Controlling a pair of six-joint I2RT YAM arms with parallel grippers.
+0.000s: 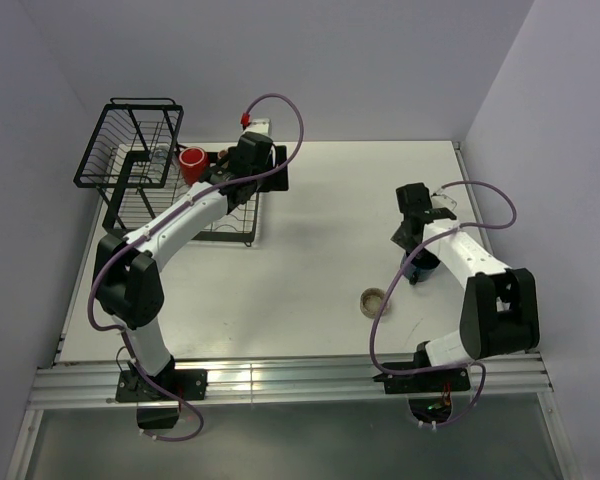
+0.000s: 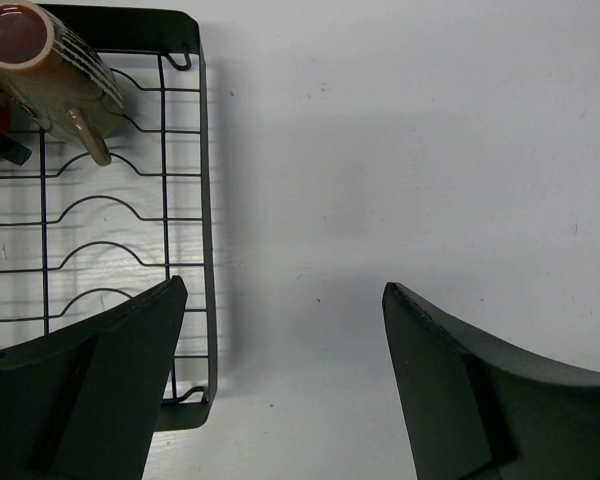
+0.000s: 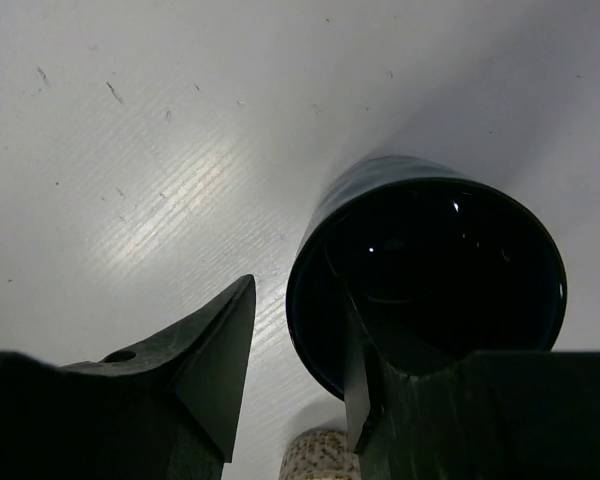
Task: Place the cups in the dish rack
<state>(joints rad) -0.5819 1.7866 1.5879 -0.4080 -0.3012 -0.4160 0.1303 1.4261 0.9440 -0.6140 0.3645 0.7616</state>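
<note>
Glossy dark blue mug (image 1: 423, 266) stands upright, right of centre on the desk (image 1: 320, 250) — right pincer (image 3: 300, 300) parted astride its rim, one finger inside, unclamped. Left pincer (image 2: 284, 285) released beside the rack (image 2: 206, 200).

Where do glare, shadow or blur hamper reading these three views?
Right wrist: streaky glare on the table, and the dark blue mug reads black inside. Left wrist: evenly lit, with the fingers dark. Top external: even light, but the clear glass barely shows.

The rack (image 1: 108, 152) sits far left, with a red mug (image 1: 192, 163) in it. The left arm (image 1: 180, 225) reaches over it. On the right, the right arm (image 1: 462, 255) hangs over a blue mug (image 1: 421, 267). A beige cup (image 1: 373, 300) is near.
</note>
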